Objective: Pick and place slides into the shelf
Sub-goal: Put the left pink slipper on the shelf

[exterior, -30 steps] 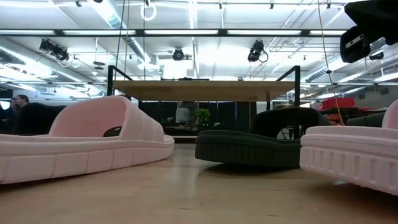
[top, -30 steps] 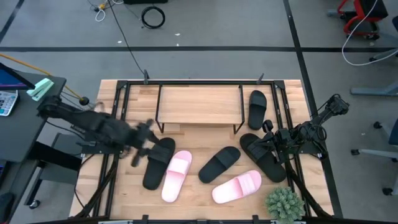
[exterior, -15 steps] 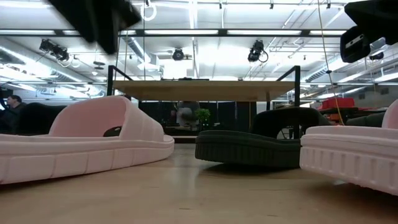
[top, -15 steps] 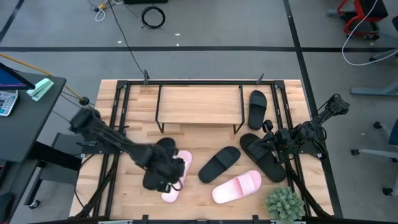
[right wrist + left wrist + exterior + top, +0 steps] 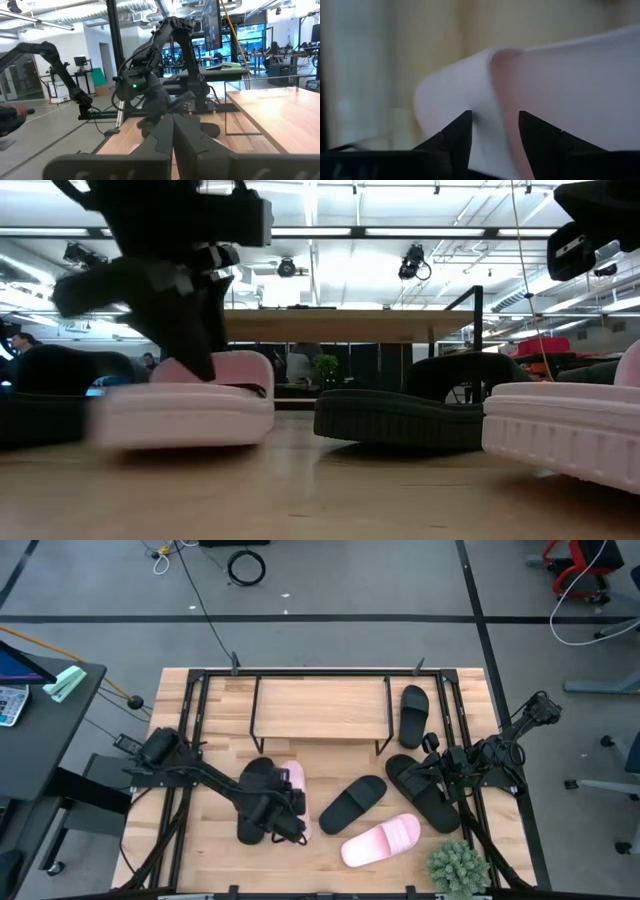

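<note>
My left gripper [image 5: 283, 817] is down on a pale pink slide [image 5: 295, 783] near the table's middle left, with pink rubber [image 5: 495, 95] between its fingers. A black slide [image 5: 258, 778] lies just left of it. A black slide [image 5: 352, 803] and the second pink slide [image 5: 380, 840] lie flat on their soles nearer the middle. More black slides [image 5: 425, 790] sit at the right, and one [image 5: 414, 712] lies beside the shelf [image 5: 320, 708]. My right gripper [image 5: 173, 135] is shut and hovers above the right-hand black slides. My left gripper is closing its two fingers around the pale pink slide's rubber [image 5: 492, 85], coming from above and pointing down in the low view [image 5: 200, 340]. Strap or sole edge, I cannot tell. The blurred slide [image 5: 190, 405] sits level, on or just above the table.
A black metal frame [image 5: 200, 675] surrounds the tabletop and the shelf stands inside it at the far side. A small green plant [image 5: 458, 868] sits at the near right corner. Bare wood shows along the near edge [image 5: 200, 860] and under the shelf.
My left arm has moved a little toward the middle and dropped onto the pale pink slide. The slide has shifted toward the far edge and turned, ending closer against the black slide beside it. In the low view it shows blurred and farther off.
</note>
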Tool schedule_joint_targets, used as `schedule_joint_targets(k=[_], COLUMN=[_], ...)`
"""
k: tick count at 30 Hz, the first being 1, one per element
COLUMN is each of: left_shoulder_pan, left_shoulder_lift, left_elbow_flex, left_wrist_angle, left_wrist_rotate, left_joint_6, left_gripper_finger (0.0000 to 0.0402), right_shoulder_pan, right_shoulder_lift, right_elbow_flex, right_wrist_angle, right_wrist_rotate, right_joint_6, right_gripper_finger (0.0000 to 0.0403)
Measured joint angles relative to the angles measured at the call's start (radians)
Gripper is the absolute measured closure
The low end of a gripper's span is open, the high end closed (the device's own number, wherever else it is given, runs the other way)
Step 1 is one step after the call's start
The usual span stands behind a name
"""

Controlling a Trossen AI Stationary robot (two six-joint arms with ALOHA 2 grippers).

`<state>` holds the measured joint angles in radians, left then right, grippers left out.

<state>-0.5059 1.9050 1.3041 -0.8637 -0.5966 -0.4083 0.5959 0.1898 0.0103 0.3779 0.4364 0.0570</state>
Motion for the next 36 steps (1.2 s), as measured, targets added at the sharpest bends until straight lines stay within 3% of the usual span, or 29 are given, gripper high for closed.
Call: schedule_joint_targets(k=[4, 9, 16, 22, 26, 30, 36], left_shoulder_pan=[0.004, 0.04, 0.094, 0.082, 0.02, -0.036, -0.066], left_shoulder_lift=[0.0, 0.0, 0.0, 0.0, 0.001, 0.001, 0.001], left_elbow_flex=[0.0, -0.003, -0.003, 0.028, 0.132, 0.302, 0.567], left_wrist_angle=[-0.015, -0.03, -0.03, -0.024, -0.052, -0.188, -0.58], left_wrist_rotate=[-0.07, -0.076, -0.076, -0.046, -0.009, -0.011, -0.17], left_joint_6=[-0.03, -0.11, -0.107, -0.124, -0.147, -0.159, -0.268], left_gripper_finger=[0.0275, 0.0328, 0.0387, 0.0391, 0.0391, 0.0392, 0.0392], right_shoulder_pan=[0.0, 0.0, 0.0, 0.0, 0.0, 0.0, 0.0], right_shoulder_lift=[0.0, 0.0, 0.0, 0.0, 0.0, 0.0, 0.0], right_elbow_flex=[0.0, 0.0, 0.0, 0.0, 0.0, 0.0, 0.0], right_wrist_angle=[-0.003, -0.004, -0.005, -0.005, -0.005, -0.005, -0.004], right_wrist_rotate=[0.0, 0.0, 0.0, 0.0, 0.0, 0.0, 0.0], right_joint_6=[0.0, 0.0, 0.0, 0.0, 0.0, 0.0, 0.0], right_gripper_finger=[0.0389, 0.0389, 0.0389, 0.0389, 0.0389, 0.0389, 0.0389])
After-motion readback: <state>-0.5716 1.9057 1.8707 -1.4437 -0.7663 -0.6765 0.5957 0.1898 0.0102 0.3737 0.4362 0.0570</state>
